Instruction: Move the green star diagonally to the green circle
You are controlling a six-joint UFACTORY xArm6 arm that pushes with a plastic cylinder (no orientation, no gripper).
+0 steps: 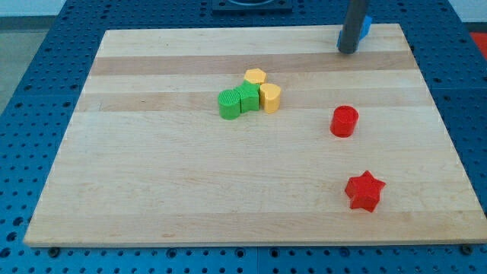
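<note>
My tip [348,51] is the blunt end of a plain dark rod, so there is no claw to open or close, and it rests on the table [152,190] near the far right corner. A blue block [366,27] sits just behind the rod, mostly hidden, its shape unclear. Taking the green circle [228,105] as my landmark, the tip is well apart from it, toward the view's top right. The green star [247,97] touches the circle's right side. A yellow heart-like block [270,97] sits just right of the star, a yellow hexagon [256,77] just above it. The red cylinder [344,121] lies well right of the circle, the red star [364,190] farther, lower right.
</note>
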